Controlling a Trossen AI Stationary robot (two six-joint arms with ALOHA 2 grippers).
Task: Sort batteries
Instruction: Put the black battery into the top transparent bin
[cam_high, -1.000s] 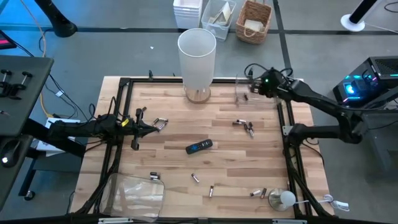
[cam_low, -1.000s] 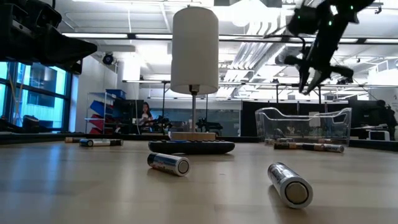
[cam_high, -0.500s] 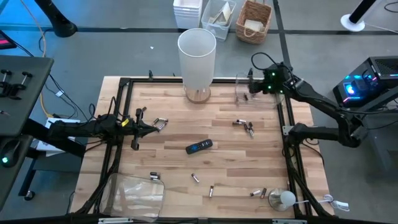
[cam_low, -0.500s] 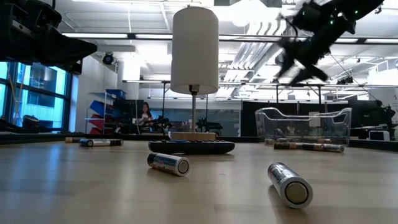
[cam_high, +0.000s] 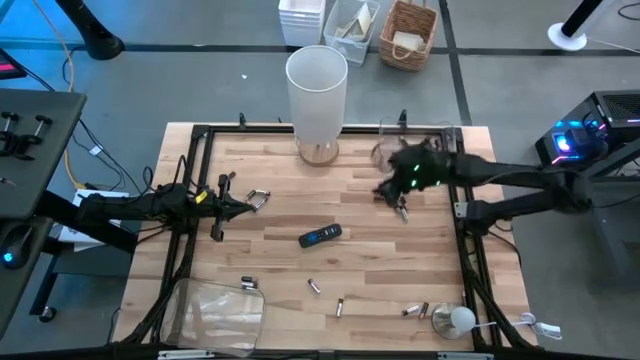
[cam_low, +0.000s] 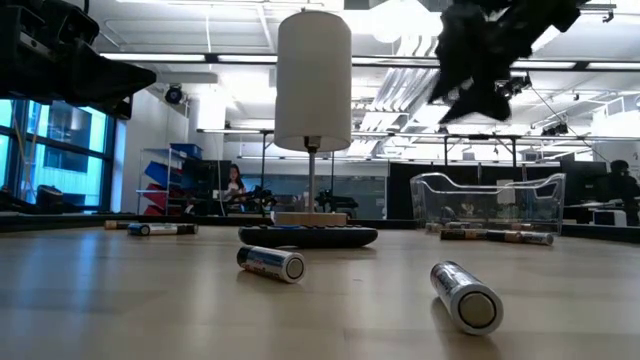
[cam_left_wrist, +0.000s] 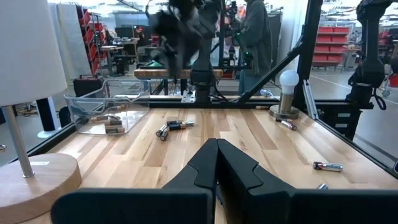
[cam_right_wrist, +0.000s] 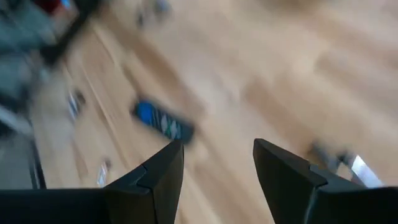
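Small cylindrical batteries lie scattered on the wooden table: a cluster (cam_high: 398, 206) right of centre, some (cam_high: 258, 197) near my left gripper, several along the near edge (cam_high: 313, 287), (cam_high: 415, 310). In the low view two lie on their sides (cam_low: 270, 263), (cam_low: 466, 297). My right gripper (cam_high: 388, 186) hovers, blurred, well above the right-hand cluster, open and empty (cam_right_wrist: 217, 163). My left gripper (cam_high: 240, 206) waits shut at the left side (cam_left_wrist: 217, 163). The clear bin (cam_left_wrist: 106, 106) holds a few batteries.
A black remote with a blue mark (cam_high: 320, 236) lies mid-table. A white lamp on a wooden base (cam_high: 317, 95) stands at the far edge, beside the clear bin (cam_high: 415, 140). A second clear bin (cam_high: 222, 310) sits near left, a light bulb (cam_high: 455, 320) near right. A black frame rims the table.
My right gripper has swung quickly from above the clear bin at the far right edge toward the table's middle and near side, coming over the cluster of batteries right of centre. Nothing on the table has moved.
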